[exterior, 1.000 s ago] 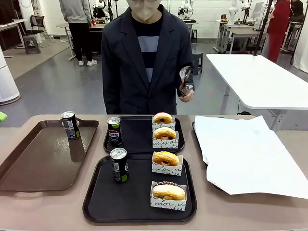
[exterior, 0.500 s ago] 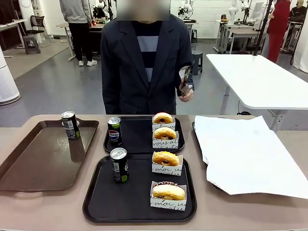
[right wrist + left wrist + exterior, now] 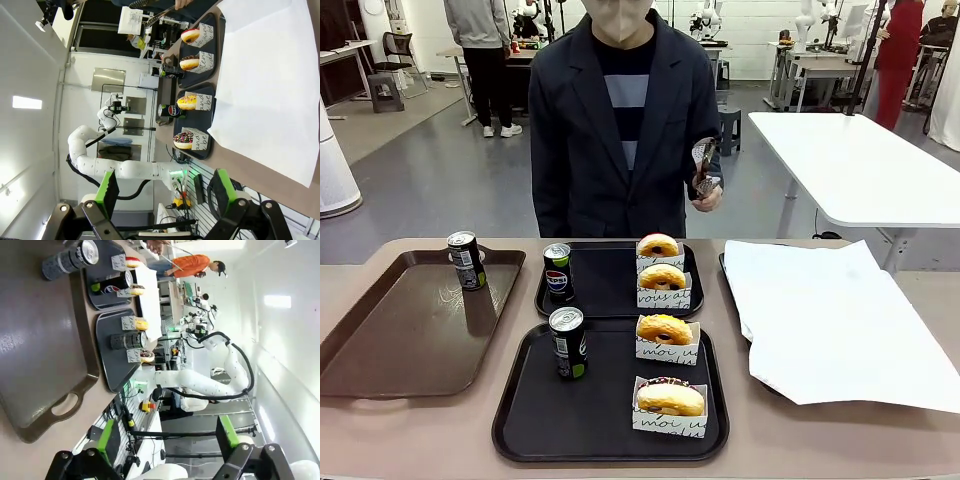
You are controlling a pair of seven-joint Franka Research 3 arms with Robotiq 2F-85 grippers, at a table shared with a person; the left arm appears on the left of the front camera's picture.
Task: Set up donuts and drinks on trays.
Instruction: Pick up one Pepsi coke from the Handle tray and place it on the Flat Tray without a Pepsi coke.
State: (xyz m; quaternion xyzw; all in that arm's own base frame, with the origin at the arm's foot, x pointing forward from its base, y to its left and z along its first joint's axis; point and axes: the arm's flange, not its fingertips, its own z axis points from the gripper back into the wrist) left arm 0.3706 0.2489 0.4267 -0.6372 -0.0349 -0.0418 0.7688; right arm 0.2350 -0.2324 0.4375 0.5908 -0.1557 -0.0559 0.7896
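Note:
Two black trays lie mid-table. The far tray (image 3: 605,290) carries a Pepsi can (image 3: 557,271) and two sleeved donuts (image 3: 662,278). On the near tray (image 3: 530,420) stand a green-marked can (image 3: 567,342) and two more sleeved donuts (image 3: 665,333). A third can (image 3: 466,260) stands on the brown tray (image 3: 400,340). My left gripper (image 3: 167,437) hangs open and empty beyond the brown tray's handle end (image 3: 40,355), well off the table. My right gripper (image 3: 165,192) is open and empty too, looking across the white paper (image 3: 265,85) at the donuts (image 3: 187,101).
A large white paper sheet (image 3: 830,320) covers the table's right side. A person stands at the far edge, holding metal tongs (image 3: 704,170) up at chest height. Bare tabletop (image 3: 420,440) runs along the near edge.

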